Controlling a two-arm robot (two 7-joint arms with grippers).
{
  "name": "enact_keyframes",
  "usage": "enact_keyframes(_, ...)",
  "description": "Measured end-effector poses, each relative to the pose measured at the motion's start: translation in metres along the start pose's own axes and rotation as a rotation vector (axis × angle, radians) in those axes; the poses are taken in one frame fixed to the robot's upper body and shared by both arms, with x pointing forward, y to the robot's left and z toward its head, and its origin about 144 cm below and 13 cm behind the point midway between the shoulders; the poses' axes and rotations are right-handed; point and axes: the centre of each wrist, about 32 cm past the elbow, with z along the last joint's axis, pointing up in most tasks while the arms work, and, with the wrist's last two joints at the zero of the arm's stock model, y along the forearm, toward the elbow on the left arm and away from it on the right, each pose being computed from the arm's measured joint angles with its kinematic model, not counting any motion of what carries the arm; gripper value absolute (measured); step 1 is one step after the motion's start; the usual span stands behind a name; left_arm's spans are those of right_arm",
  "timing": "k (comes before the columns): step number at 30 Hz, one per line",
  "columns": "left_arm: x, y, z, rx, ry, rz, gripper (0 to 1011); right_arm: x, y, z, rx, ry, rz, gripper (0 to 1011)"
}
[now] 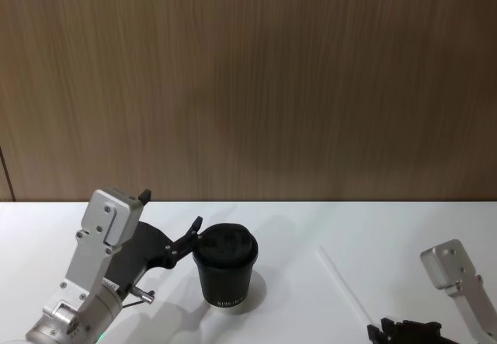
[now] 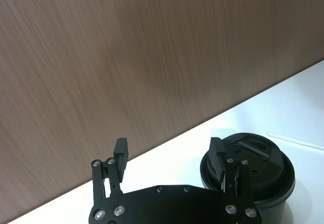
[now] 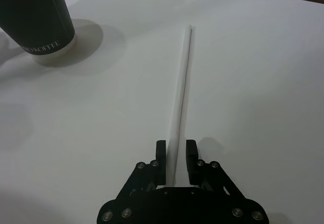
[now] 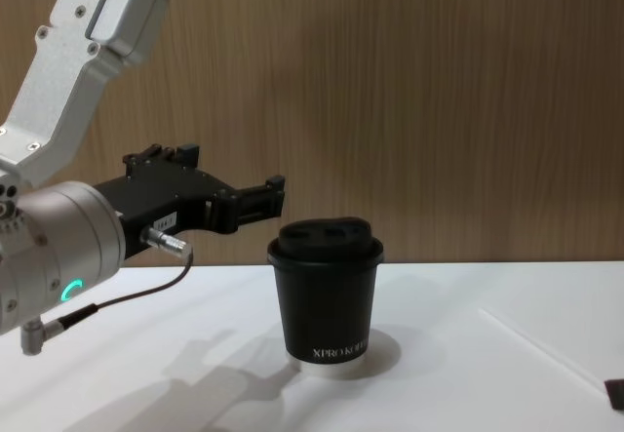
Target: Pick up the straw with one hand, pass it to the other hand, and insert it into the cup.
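Low on the tabletop, the right tool straddles the straw, jaws parted to pinch it; the left tool hangs spread wide beside the cup, seemingly ready to receive.

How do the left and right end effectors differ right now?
The left end effector hangs raised beside the cup at lid height; the right end effector sits low over the table. The left's fingers spread wide around nothing; the right's stand close together astride the straw at its near end. Both are black, two-fingered.
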Motion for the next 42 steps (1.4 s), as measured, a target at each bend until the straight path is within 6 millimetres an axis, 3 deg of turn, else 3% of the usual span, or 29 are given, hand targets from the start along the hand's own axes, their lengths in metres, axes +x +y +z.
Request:
enact_keyframes(7,0.0,0.0,0.0,0.0,0.0,0.0,1003,0.001,-0.001,-0.001,-0.01,-0.003,0.006,78)
enact_keyframes(14,0.0,0.0,0.0,0.0,0.0,0.0,1003,0.002,-0.002,-0.003,-0.015,-0.004,0.011,23)
enact_keyframes(29,0.0,0.0,0.0,0.0,0.0,0.0,1003,0.003,-0.005,-0.005,0.028,-0.006,-0.007,1)
enact_keyframes(42,0.0,0.0,0.0,0.0,0.0,0.0,1003,0.003,-0.016,0.005,0.212,-0.003,-0.019,1)
